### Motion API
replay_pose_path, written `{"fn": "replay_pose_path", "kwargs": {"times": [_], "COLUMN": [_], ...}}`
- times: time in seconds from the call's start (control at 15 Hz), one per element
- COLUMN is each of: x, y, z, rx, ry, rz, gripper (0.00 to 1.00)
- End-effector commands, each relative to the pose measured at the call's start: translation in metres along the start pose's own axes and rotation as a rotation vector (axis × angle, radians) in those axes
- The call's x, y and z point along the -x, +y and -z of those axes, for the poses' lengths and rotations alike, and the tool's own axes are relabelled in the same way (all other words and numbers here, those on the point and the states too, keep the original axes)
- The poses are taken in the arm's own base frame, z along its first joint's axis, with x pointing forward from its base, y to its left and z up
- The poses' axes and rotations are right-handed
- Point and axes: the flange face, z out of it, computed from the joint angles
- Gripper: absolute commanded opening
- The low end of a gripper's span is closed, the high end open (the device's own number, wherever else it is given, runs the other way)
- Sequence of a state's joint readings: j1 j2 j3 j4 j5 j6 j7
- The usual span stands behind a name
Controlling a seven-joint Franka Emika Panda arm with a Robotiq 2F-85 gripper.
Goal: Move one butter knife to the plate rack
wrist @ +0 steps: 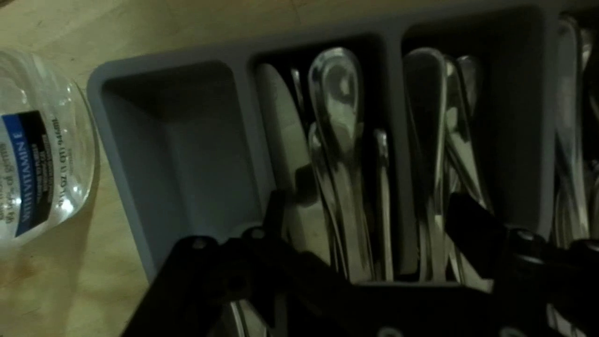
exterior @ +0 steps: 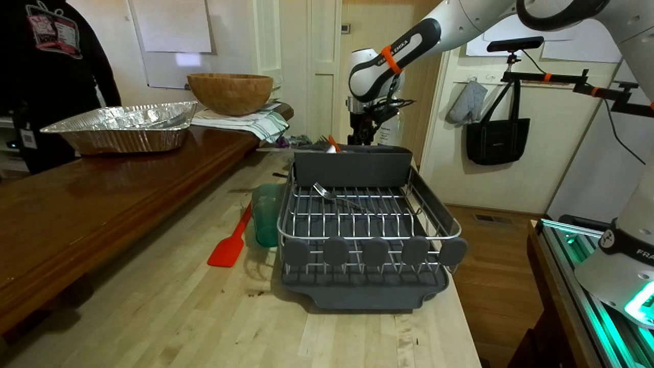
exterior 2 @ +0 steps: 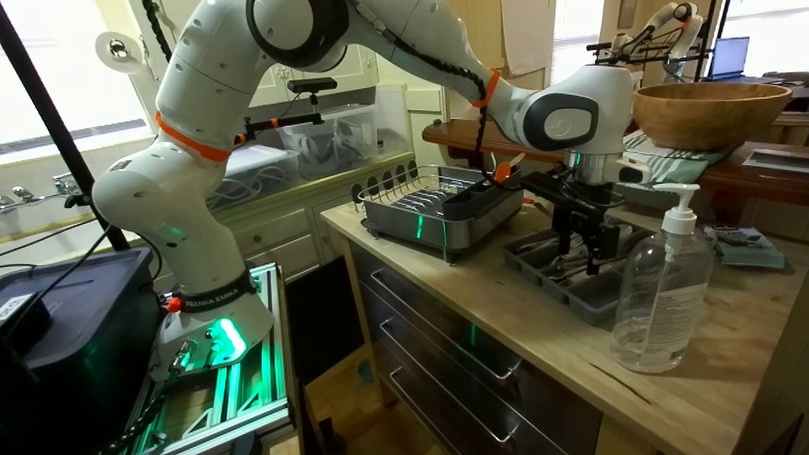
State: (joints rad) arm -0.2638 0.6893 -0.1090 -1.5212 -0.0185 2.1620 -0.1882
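Note:
In the wrist view a knife blade (wrist: 283, 126) lies among other cutlery in a slot of the grey cutlery tray (wrist: 118, 164). It looks like the butter knife; its handle end is hidden. My gripper (wrist: 374, 220) is open, its fingers wide apart over two slots, with nothing held. In an exterior view the gripper (exterior 2: 578, 249) points down low over the cutlery tray (exterior 2: 591, 303). The dark grey plate rack (exterior: 365, 296) stands on the same counter, away from the gripper; it also shows in an exterior view (exterior 2: 411, 224). A fork (exterior: 324, 192) lies on its wire grid.
A clear pump bottle (exterior 2: 660, 309) stands close beside the cutlery tray. A utensil holder (exterior 2: 471, 199) with orange-handled things rises at the rack's end nearer the tray. A green glass (exterior: 268, 214) and red spatula (exterior: 230, 248) lie beside the rack. A foil tray (exterior: 127, 139) sits on the higher ledge.

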Motion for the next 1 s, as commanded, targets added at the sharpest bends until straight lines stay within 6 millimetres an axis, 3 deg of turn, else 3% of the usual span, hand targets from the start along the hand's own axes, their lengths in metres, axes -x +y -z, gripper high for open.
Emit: {"fn": "replay_pose_path", "kwargs": {"times": [0.0,0.13,0.2,0.67,0.73,0.8,0.87,0.93], "x": [-0.013,-0.016,-0.017,-0.04,-0.043,-0.044,-0.037,-0.039], "y": [0.008,0.01,0.011,0.009,0.008,0.008,0.008,0.008], "z": [-0.005,-0.005,-0.003,0.021,0.023,0.025,0.027,0.029], "rx": [-0.05,-0.063,-0.072,-0.072,-0.069,-0.061,-0.047,-0.046], "ry": [-0.026,-0.031,-0.032,0.026,0.031,0.033,0.047,0.051], "rz": [-0.016,-0.023,-0.027,-0.044,-0.041,-0.038,-0.032,-0.032], "gripper": [0.86,0.8,0.72,0.72,0.72,0.93,0.73,0.73]}}
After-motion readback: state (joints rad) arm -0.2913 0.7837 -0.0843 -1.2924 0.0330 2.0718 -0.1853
